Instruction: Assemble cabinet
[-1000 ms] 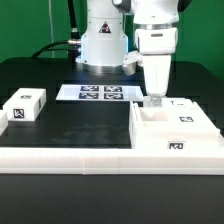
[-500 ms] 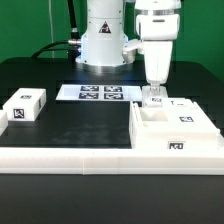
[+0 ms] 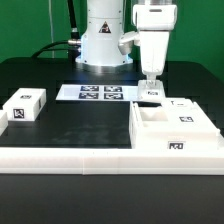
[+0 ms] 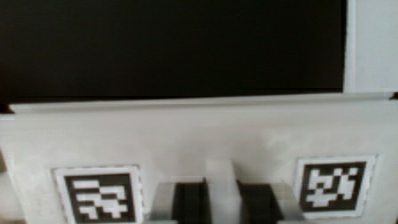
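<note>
The cabinet (image 3: 178, 130), a large white box with compartments and tags, lies at the exterior view's right. My gripper (image 3: 150, 84) hangs over its back left corner, shut on a small white tagged part (image 3: 151, 94) held just above the box. I cannot tell whether part and box still touch. In the wrist view the part (image 4: 196, 125) fills the lower half of the frame as a white panel with two tags. A thin white strip of it sits between my dark fingertips (image 4: 183, 203), with the gripper (image 4: 217, 203) closed on it.
A small white tagged block (image 3: 25, 105) lies at the exterior view's left. The marker board (image 3: 100, 93) lies at the back by the robot base (image 3: 103, 40). A low white rail (image 3: 70, 156) runs along the front of the black mat.
The gripper has risen from the cabinet's back left corner, lifting the small white tagged part with it.
</note>
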Robot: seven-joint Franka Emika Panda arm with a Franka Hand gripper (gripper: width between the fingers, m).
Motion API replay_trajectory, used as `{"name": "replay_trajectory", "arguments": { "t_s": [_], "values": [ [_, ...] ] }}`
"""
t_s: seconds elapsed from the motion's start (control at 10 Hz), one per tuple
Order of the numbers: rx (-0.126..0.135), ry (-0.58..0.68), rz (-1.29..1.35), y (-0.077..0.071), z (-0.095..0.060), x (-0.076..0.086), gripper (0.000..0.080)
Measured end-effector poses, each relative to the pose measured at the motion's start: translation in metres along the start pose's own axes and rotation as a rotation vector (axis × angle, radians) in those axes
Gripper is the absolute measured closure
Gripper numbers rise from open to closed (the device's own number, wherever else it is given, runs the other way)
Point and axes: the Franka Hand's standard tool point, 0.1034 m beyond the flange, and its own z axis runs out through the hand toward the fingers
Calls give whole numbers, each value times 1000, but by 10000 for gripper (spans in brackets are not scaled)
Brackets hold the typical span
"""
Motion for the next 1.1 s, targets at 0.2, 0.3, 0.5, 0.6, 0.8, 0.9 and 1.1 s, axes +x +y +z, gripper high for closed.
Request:
{"name": "replay_trajectory", "arguments": {
  "t_s": [0.2, 0.3, 0.5, 0.6, 0.8, 0.9, 1.1],
  "values": [
    [-3, 2, -9, 10, 0, -5, 731],
    [-5, 0, 0, 18, -3, -8, 731],
    [-12, 2, 7, 22, -5, -9, 731],
    [-11, 2, 8, 22, -5, -9, 731],
    [-10, 2, 8, 22, -4, -10, 731],
    [-11, 2, 12, 22, -4, -12, 731],
    [-18, 3, 14, 28, -7, -15, 731]
  ]
}}
